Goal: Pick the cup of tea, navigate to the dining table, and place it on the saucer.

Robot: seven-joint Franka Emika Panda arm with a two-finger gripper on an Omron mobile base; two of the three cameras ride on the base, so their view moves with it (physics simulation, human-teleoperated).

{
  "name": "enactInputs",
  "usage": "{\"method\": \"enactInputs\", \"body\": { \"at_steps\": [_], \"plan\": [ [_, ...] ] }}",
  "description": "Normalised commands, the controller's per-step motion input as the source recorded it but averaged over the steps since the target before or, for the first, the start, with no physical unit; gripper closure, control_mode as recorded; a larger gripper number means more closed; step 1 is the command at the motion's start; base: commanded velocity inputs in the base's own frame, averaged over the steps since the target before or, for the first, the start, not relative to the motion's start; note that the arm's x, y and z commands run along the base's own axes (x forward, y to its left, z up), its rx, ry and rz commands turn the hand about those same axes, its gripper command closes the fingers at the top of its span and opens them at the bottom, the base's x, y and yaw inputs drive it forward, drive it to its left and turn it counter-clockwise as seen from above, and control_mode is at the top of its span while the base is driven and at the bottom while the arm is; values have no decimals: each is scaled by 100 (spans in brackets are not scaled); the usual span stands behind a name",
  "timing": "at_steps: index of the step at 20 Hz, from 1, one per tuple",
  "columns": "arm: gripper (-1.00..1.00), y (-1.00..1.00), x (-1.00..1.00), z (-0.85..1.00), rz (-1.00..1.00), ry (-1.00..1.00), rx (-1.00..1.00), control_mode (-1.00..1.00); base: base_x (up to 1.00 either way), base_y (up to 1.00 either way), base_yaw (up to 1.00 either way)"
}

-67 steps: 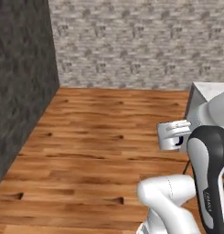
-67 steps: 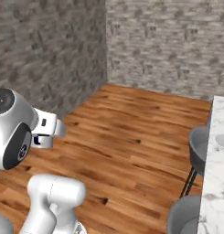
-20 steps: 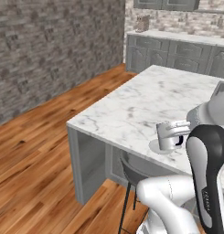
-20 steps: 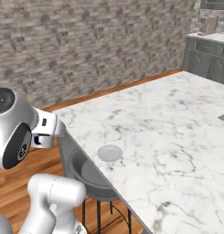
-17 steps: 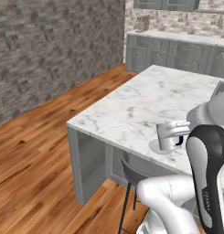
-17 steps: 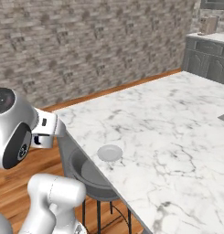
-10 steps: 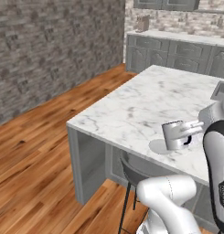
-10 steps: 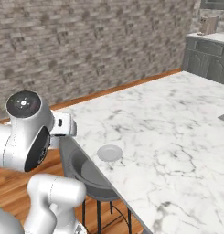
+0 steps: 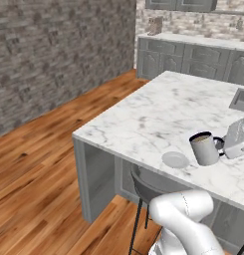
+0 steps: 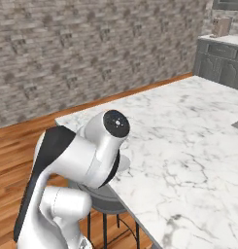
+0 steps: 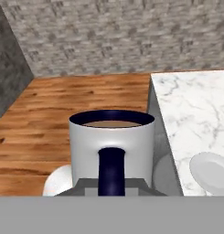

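Note:
The cup of tea [image 9: 204,148], a grey mug with a dark rim and brown liquid, hangs tilted to the left in front of the dining table's near edge, right of the saucer [image 9: 176,159] and clear of it. My gripper [image 9: 220,145] reaches in from the right and is shut on the cup's dark handle. In the hand view the cup [image 11: 112,144] stands close in front with its handle [image 11: 111,171] facing the camera. There the pale saucer [image 11: 211,171] lies to its right, near the marble edge of the table [image 11: 195,103]. In the right base view my arm [image 10: 86,155] covers the table's near corner.
A dark stool [image 9: 148,182] is tucked under the table's near edge. A sink recess [image 9: 240,99] is set in the far right of the marble top. Grey cabinets [image 9: 193,55] line the back wall. Wooden floor [image 9: 39,169] and a stone wall lie to the left.
The base views have held still over the last second. My arm has swung out in front of the table and carried the cup to the right, to beside the saucer.

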Motion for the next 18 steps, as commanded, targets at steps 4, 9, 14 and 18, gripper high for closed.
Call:
{"method": "enactInputs", "body": {
  "at_steps": [4,9,14,18],
  "plan": [
    [100,-44,18,-25,28,-19,1,-100,0,0,0],
    [100,-3,32,-39,4,-22,12,-100,0,0,0],
    [100,0,66,-37,-2,-9,20,-100,0,0,0],
    [100,-11,92,-26,-3,0,15,-100,0,0,0]
  ]
}}
